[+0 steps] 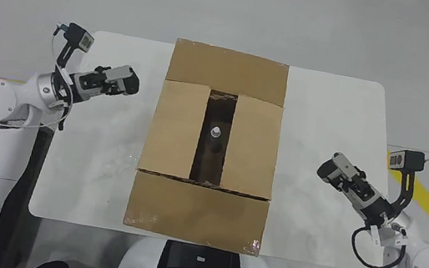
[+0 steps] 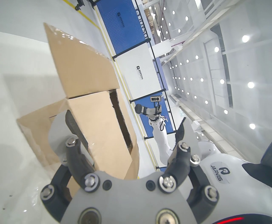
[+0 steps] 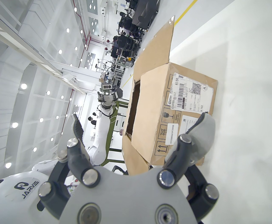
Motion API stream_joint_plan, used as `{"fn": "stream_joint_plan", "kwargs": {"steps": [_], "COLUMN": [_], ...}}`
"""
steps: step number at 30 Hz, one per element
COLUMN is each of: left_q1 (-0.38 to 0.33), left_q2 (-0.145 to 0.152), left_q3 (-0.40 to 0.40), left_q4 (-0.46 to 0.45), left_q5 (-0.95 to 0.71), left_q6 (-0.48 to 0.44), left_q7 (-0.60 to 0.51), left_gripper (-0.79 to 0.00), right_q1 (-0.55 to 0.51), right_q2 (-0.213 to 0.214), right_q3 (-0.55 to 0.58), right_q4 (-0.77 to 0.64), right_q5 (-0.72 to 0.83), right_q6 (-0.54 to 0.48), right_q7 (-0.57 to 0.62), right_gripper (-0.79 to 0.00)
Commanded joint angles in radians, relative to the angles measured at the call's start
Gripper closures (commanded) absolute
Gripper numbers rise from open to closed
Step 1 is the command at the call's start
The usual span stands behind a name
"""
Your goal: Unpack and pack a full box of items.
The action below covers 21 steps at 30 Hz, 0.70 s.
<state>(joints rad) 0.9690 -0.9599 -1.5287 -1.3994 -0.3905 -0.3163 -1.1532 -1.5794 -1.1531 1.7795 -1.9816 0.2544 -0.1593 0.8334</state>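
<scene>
The brown cardboard box (image 1: 171, 140) stands mid-desk on the white desk (image 1: 328, 110). Its far and near flaps lie outward, and its side flaps are folded in, leaving a dark gap where a small white-topped item (image 1: 216, 132) shows. The left tool (image 1: 132, 81) hovers left of the box, spread and empty. The right tool (image 1: 332, 168) hovers to the box's right, also spread.

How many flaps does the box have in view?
4: far flap spread outward, near flap spread outward, left flap and right flap folded inward, gap between them.
</scene>
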Motion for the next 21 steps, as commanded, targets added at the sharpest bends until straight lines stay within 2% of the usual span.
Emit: {"fn": "stream_joint_plan", "kwargs": {"steps": [1, 7, 11, 17, 21], "left_q1": [0.005, -0.011, -0.045, -0.102, -0.113], "left_q2": [0.003, 0.008, 0.007, 0.001, -0.001], "left_q3": [-0.010, -0.018, 0.001, 0.045, 0.056], "left_q4": [0.025, 0.077, 0.120, 0.181, 0.191], "left_q5": [0.012, 0.040, 0.056, 0.069, 0.061], "left_q6": [-0.019, -0.052, -0.078, -0.117, -0.124], "left_q7": [0.009, 0.036, 0.046, 0.066, 0.072], "left_gripper": [-0.785, -0.785, -0.785, -0.785, -0.785], "right_q1": [0.003, -0.052, -0.114, -0.226, -0.302], "right_q2": [0.003, 0.012, 0.020, 0.019, 0.017], "right_q3": [0.001, 0.036, 0.067, 0.063, 0.034], "right_q4": [-0.009, -0.055, -0.079, -0.101, -0.107], "right_q5": [0.046, 0.169, 0.183, 0.222, 0.228], "right_q6": [0.024, 0.092, 0.119, 0.100, 0.073], "right_q7": [0.043, 0.164, 0.249, 0.273, 0.274], "right_gripper": [-0.785, -0.785, -0.785, -0.785, -0.785]}}
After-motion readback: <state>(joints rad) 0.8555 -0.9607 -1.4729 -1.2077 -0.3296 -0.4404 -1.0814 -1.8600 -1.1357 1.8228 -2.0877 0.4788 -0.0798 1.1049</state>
